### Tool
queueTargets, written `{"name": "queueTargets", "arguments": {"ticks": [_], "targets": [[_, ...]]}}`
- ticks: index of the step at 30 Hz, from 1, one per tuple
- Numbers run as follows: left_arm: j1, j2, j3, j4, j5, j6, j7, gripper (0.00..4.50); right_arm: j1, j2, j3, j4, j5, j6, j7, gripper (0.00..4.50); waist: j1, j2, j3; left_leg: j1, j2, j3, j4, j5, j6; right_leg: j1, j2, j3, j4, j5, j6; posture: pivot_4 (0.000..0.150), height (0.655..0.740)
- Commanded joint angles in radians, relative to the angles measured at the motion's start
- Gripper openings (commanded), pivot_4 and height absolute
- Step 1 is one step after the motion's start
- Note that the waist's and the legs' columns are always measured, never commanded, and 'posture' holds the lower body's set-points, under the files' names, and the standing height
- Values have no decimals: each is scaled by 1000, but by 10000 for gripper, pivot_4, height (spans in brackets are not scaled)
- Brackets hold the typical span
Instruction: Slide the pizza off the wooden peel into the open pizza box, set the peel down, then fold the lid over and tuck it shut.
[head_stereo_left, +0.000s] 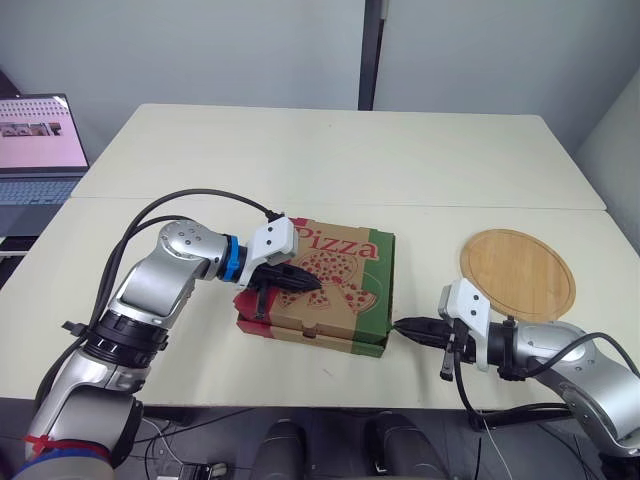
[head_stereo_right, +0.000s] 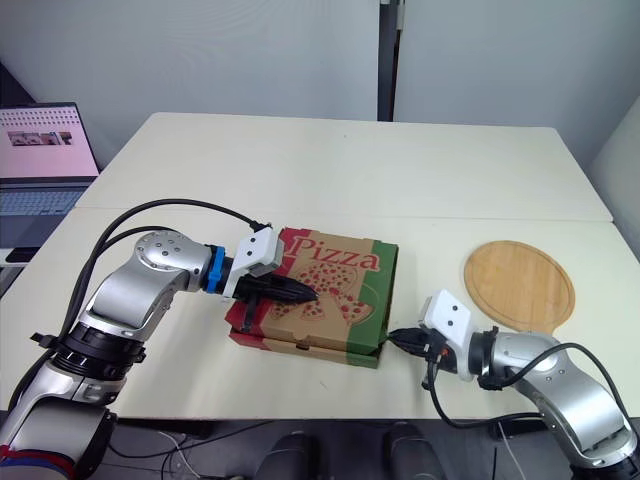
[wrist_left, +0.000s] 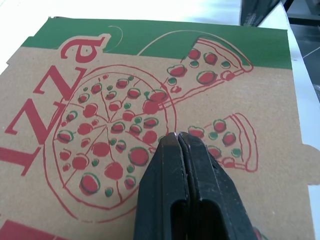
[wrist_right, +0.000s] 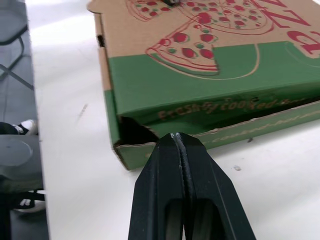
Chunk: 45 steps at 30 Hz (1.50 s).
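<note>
Nearly done: the pizza box sits on the tabletop with its lid folded over, and the peel lies apart. The left gripper, fingers clenched, rests on the lid. The right gripper, clenched empty, faces a seemingly untucked corner.

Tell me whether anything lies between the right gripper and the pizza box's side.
Nothing visible does. The right gripper, shut, points at the pizza box across bare table. The peel lies clear, farther right; the left gripper rests on the lid.

Left tool, fingers closed together, over the printed pizza box lid.
</note>
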Motion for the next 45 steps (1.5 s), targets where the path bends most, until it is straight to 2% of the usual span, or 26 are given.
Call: {"name": "queueTargets", "arguments": {"ticks": [1,9,18,24,28,32,35,39,45], "targets": [[-3,5,18,-15,-3,6,3,0,-2,17,29,-10,-20,-33,-6,631,0,0,0,0,0,0,0,0,0,0,0,0,0,0,0,1500,7325],[-5,2,14,-17,-6,9,6,0,-5,60,41,10,-23,-46,-10,631,0,0,0,0,0,0,0,0,0,0,0,0,0,0,0,1500,7325],[-3,0,12,-17,-6,8,6,0,-37,92,19,-47,58,21,-25,631,0,0,0,0,0,0,0,0,0,0,0,0,0,0,0,1500,7325],[4,0,10,-23,-6,7,8,0,-35,33,55,-17,-37,17,-46,631,0,0,0,0,0,0,0,0,0,0,0,0,0,0,0,1500,7325],[10,1,10,-30,-7,10,10,0,-23,-18,5,-9,-36,7,-24,631,1,0,0,0,0,0,0,0,0,0,0,0,0,0,0,1500,7325],[22,5,12,-39,-8,13,12,0,-2,-97,-136,-51,49,25,43,631,2,0,0,0,-1,0,0,0,0,0,0,0,0,0,0,1500,7325],[25,4,15,-41,-8,16,14,0,-41,-86,-167,-69,110,48,33,631,-1,0,0,0,0,0,0,0,0,0,0,0,0,0,0,1500,7325],[24,2,16,-43,-9,19,16,0,-112,-30,-95,-96,127,82,-14,631,-2,0,0,0,1,0,0,0,0,0,1,0,0,0,0,1500,7325],[15,5,34,-53,-25,37,20,0,-163,19,62,-82,58,82,-48,631,1,0,0,0,0,0,0,0,0,0,0,0,0,0,0,1500,7325]]}}
